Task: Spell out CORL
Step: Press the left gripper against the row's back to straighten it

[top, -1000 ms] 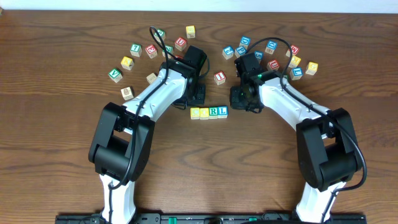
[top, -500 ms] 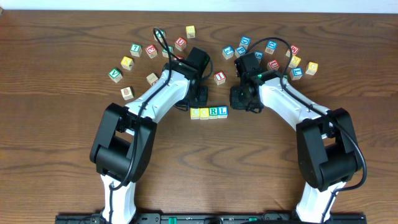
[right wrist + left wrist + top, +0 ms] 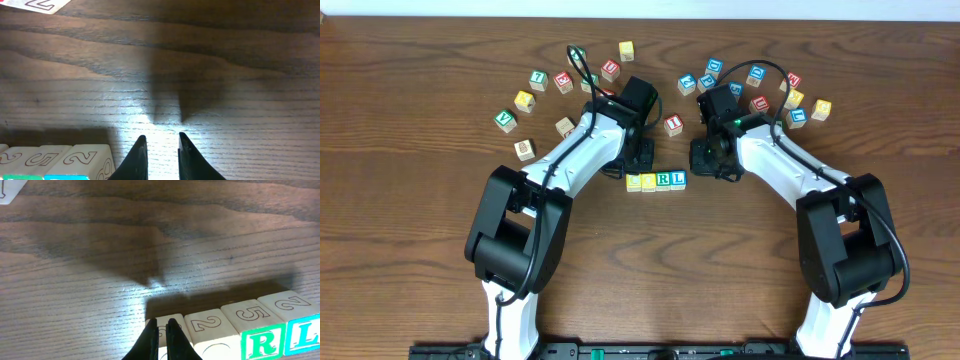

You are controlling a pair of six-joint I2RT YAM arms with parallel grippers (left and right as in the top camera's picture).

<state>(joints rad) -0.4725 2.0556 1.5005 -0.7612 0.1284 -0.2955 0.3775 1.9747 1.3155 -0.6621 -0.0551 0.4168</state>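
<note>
Four small wooden letter cubes point(image 3: 656, 180) sit in a row, side by side and touching, near the middle of the brown wooden table point(image 3: 420, 200) in the overhead view. From left to right there are two cubes with yellow faces point(image 3: 648, 181), then the white cube with a green R point(image 3: 664, 180), then the white cube with a blue L point(image 3: 678, 179).

The left claw point(image 3: 163, 330) is at the left end of the row, at the bottom middle of its own picture. Its two black fingers are pressed together and hold nothing. The tips sit right over the first yellow cube and hide most of it. I cannot tell if they touch it. The R and L cubes are at the lower right of that picture.

The right claw point(image 3: 161, 142) is just past the right end of the row. Its fingers stand a little way apart, with only bare table between them. The end cube point(image 3: 85, 157) lies at the lower left of its picture, close beside the finger on that side.

Many loose letter cubes point(image 3: 525, 100) lie scattered across the top of the overhead view, apart from the row. One white cube with a red letter point(image 3: 673, 124) lies between the two arms, above the row.
</note>
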